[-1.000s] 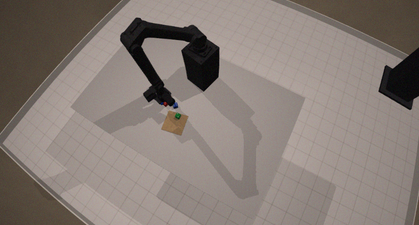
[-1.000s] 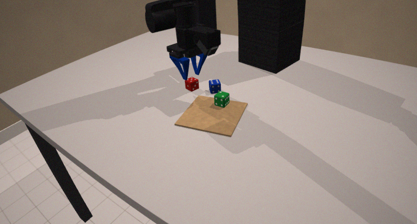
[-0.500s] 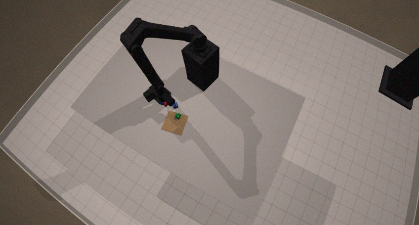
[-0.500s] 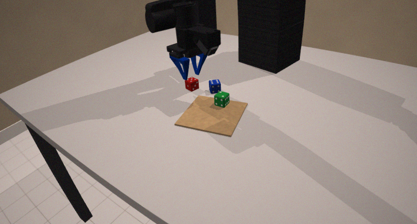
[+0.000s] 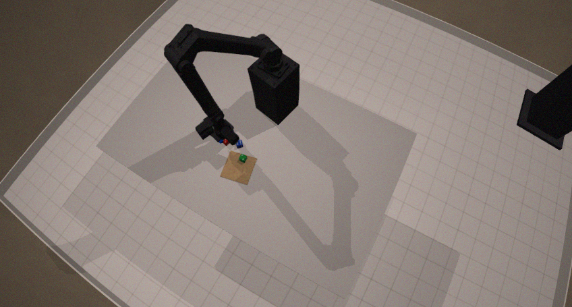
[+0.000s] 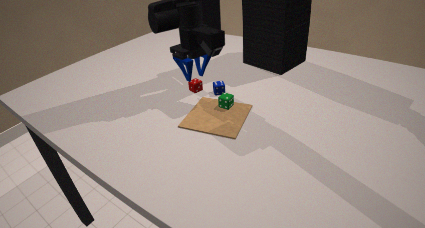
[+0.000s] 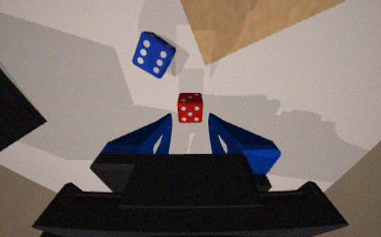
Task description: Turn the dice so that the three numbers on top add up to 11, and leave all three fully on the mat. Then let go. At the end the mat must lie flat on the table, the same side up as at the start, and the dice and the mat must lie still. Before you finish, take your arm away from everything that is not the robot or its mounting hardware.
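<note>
On the table:
Red die (image 6: 195, 85): on the bare table (image 6: 125, 154), off the mat, at 11 o'clock from it.
Blue die (image 6: 218, 87): on the table too, just beside the red die, at 3 o'clock from it.
Green die (image 6: 226, 100): on the tan mat (image 6: 208, 121), near the middle of its far edge.
Gripper (image 6: 194, 69): just above the red die, blue fingers spread apart, holding nothing.
</note>
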Available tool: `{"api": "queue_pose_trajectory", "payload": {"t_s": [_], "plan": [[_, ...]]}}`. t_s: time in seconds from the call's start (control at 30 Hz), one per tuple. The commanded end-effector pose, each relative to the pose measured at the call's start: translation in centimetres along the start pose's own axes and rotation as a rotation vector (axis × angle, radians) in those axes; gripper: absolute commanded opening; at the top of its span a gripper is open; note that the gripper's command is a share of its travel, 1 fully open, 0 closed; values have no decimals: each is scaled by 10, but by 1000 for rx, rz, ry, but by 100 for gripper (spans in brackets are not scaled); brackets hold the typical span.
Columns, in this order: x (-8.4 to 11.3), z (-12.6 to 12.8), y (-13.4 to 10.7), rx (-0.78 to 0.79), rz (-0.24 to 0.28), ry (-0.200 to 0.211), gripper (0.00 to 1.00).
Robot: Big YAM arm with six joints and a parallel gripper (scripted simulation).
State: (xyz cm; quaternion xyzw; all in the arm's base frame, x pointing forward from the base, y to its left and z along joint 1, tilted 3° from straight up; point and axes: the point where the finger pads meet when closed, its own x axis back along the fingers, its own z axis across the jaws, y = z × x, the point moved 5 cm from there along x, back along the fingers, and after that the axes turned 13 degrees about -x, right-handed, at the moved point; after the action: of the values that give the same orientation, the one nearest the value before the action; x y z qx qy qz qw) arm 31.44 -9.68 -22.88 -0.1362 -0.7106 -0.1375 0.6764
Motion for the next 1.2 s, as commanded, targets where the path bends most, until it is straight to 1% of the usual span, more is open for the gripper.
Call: {"api": "queue_pose_trajectory", "payload": {"t_s": [0.0, 0.17, 0.23, 0.3, 0.53, 0.6, 0.63, 0.67, 0.93, 1.03, 1.1, 1.17], "plan": [[2, -1, 0, 5, -5, -9, 45], [1, -1, 0, 5, -5, -8, 45], [-3, 1, -1, 5, -4, -3, 45], [-5, -2, 0, 5, -5, -8, 45], [-16, -2, 0, 5, -5, -9, 45], [-16, -2, 0, 5, -5, -9, 45], [-18, 3, 0, 5, -4, 0, 45], [-21, -1, 0, 5, -5, -8, 45], [-36, -1, 1, 5, -5, -8, 45], [-38, 2, 0, 5, -4, -1, 45], [-33, -7, 1, 5, -6, -22, 45], [-33, -7, 1, 5, -6, -22, 45]]}}
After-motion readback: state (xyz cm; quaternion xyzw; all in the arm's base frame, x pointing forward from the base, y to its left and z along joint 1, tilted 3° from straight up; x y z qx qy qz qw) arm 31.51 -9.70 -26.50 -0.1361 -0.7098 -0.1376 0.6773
